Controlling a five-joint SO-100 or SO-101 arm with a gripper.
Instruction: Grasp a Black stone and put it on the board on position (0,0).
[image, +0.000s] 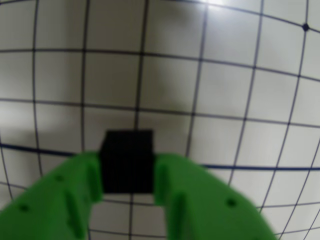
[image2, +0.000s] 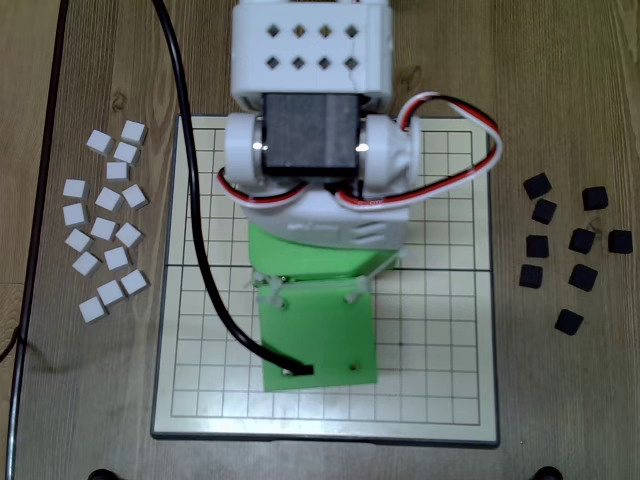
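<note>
In the wrist view my green gripper (image: 128, 175) is shut on a black stone (image: 127, 160), a small black cube held between the two fingers above the white gridded board (image: 225, 100). In the overhead view the arm's white and green body covers the middle of the board (image2: 440, 330), and the gripper and the held stone are hidden under it. Several more black stones (image2: 570, 250) lie loose on the wooden table right of the board.
Several white cube stones (image2: 105, 235) lie scattered on the table left of the board. A black cable (image2: 195, 220) runs from the top edge down across the board's left part to the green wrist plate (image2: 318, 335).
</note>
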